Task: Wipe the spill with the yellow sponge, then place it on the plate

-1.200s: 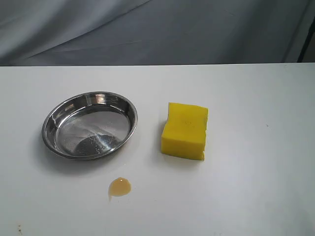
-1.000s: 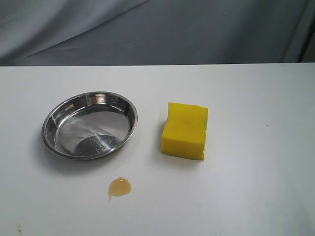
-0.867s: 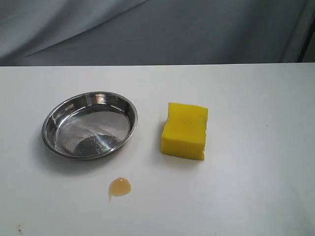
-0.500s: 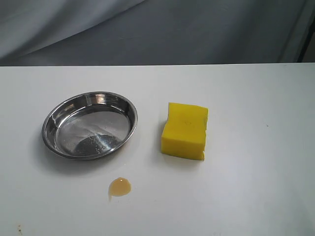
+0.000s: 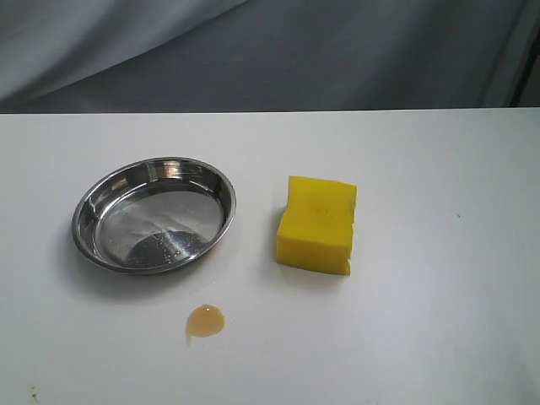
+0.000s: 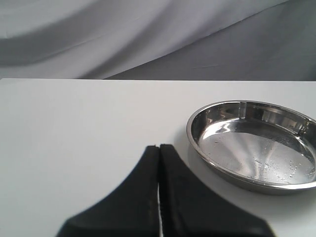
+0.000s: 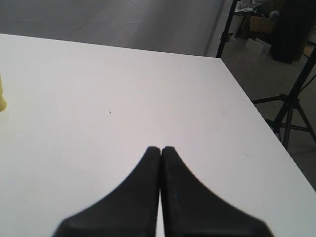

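Observation:
The yellow sponge (image 5: 317, 224) lies on the white table right of centre in the exterior view. The steel plate (image 5: 87, 206) sits to its left, empty. A small amber spill (image 5: 205, 321) lies in front of the plate, apart from both. Neither arm shows in the exterior view. My left gripper (image 6: 159, 146) is shut with nothing in it, hovering over bare table beside the plate (image 6: 193, 139). My right gripper (image 7: 160, 148) is shut and empty over bare table; a sliver of the sponge (image 7: 2, 98) shows at that view's edge.
A grey cloth backdrop (image 5: 270, 51) hangs behind the table's far edge. In the right wrist view the table's edge (image 7: 256, 113) drops off to a floor with a black tripod (image 7: 291, 108) and boxes beyond it.

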{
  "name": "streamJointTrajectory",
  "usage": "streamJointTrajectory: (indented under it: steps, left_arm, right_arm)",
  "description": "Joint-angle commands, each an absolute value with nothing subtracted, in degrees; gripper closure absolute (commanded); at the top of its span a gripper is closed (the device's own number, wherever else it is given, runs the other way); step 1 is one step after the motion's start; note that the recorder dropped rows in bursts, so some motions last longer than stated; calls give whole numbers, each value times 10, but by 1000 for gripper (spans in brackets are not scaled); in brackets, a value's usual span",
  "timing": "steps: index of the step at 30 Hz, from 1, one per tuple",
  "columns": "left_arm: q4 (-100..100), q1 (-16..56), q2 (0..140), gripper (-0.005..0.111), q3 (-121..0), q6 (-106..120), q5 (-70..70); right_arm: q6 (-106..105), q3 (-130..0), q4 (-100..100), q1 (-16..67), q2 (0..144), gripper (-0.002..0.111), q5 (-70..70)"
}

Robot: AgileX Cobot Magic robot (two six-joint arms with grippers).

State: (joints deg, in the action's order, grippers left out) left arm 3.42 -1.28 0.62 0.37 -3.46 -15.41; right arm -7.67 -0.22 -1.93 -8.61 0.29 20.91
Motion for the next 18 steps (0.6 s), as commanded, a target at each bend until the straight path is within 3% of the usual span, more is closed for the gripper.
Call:
streamJointTrajectory:
  steps: [1,18]
  left_arm:
    - [36,-14,5,107,0,-40,-148]
    - [36,-14,5,107,0,-40,-148]
  right_arm:
    - [-80,0,-20,-85,0,108,204]
    - [-80,0,-20,-85,0,108,167]
